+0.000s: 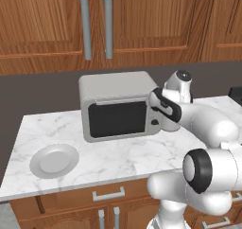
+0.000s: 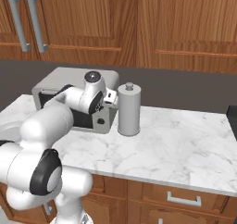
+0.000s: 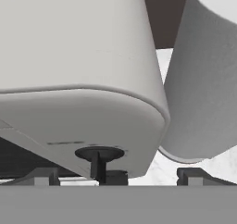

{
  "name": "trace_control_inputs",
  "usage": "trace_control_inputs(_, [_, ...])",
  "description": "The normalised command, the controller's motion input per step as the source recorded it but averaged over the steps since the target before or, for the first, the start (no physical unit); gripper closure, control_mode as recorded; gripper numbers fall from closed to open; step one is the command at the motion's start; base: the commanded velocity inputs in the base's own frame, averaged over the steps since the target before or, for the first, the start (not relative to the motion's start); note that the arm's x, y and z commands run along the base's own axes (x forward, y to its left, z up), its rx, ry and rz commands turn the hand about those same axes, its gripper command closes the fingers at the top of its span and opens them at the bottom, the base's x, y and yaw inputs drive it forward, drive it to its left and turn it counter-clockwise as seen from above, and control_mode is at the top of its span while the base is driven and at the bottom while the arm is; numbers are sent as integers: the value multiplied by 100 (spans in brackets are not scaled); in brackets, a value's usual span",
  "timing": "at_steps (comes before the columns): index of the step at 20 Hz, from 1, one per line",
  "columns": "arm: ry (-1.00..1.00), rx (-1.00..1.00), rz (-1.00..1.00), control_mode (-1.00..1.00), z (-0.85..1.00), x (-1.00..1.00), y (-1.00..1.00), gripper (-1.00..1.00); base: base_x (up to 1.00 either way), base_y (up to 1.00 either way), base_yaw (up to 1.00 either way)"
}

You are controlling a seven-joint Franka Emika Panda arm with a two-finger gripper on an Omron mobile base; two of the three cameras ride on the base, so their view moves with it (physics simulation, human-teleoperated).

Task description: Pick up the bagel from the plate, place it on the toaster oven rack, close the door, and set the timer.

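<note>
Grey door [image 1: 117, 119] upright, shut (long axis sideways); gripper [image 3: 146, 176] fingers apart at its knob [image 3: 98, 154].

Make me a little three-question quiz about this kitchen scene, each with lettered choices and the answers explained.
1. Where does the plate lie?
A. on top of the toaster oven
B. on the marble counter, front left of the toaster oven
C. inside a cabinet

2. How many long grey handles show on the wooden cabinet doors above the toaster oven?
A. two
B. five
C. none

3. How is the toaster oven's door?
A. hanging wide open
B. taken off
C. shut

Answers: 1 B, the left base view shows it flat on the counter beside the toaster oven. 2 A, two upright handles hang side by side. 3 C, the dark glass panel sits flush with the oven front.
</note>
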Motion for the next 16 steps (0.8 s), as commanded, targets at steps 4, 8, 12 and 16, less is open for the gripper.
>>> trace_control_inputs(4, [18, 2, -5, -100, -70, 1, 0, -100, 0, 0, 0])
trace_control_inputs(8, [4, 0, -5, -100, -64, 0, 0, 100, 0, 0, 0])
trace_control_inputs(12, [0, 3, -4, -100, -46, -8, -16, 100, 0, 0, 0])
trace_control_inputs(16, [-8, 6, -1, -100, -33, -29, -56, 100, 0, 0, 0])
